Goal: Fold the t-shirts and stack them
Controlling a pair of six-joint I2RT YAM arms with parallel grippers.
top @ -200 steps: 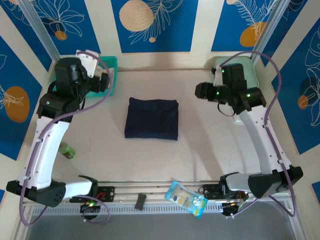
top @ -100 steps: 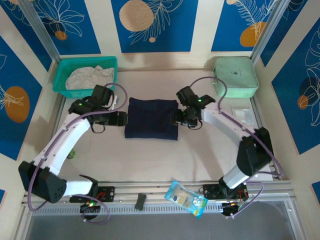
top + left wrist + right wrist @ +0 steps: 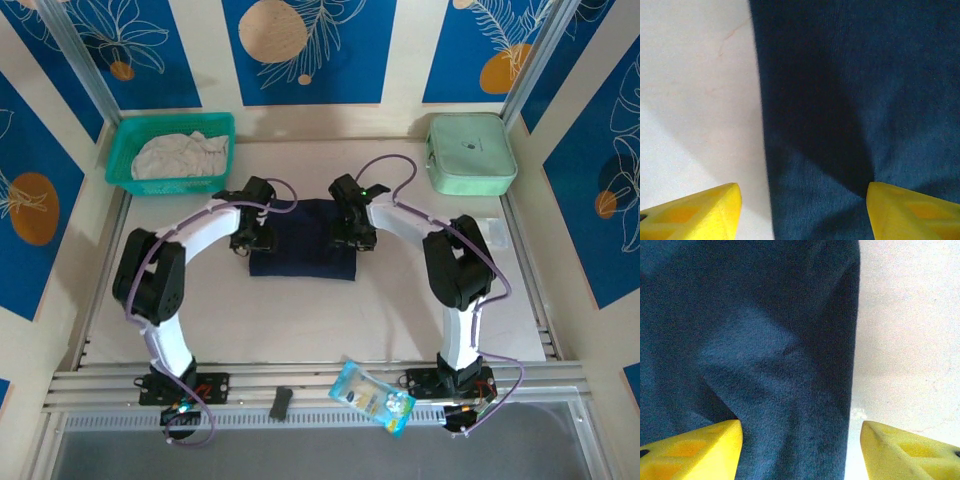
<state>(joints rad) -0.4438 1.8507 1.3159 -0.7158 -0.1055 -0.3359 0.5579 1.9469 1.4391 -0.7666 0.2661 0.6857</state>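
Note:
The dark navy t-shirt [image 3: 302,238] lies folded into a rectangle in the middle of the table. My left gripper [image 3: 250,238] stands open over its left edge; in the left wrist view one yellow fingertip [image 3: 695,215] is over bare table and the other is on the navy t-shirt [image 3: 855,100]. My right gripper [image 3: 352,236] is open over the right edge, straddling the hem of the navy t-shirt [image 3: 755,350] in the right wrist view. A pale off-white t-shirt [image 3: 180,155] lies crumpled in the teal mesh basket [image 3: 118,160].
A mint-green hard case [image 3: 470,152] sits at the back right. A small white packet [image 3: 486,228] lies near the right edge. A snack bag [image 3: 372,396] and a small dark object [image 3: 281,403] rest on the front rail.
Both arms swung in from the back corners and came down to the navy shirt's left and right edges. The basket and the case, earlier covered by the arms, are now uncovered.

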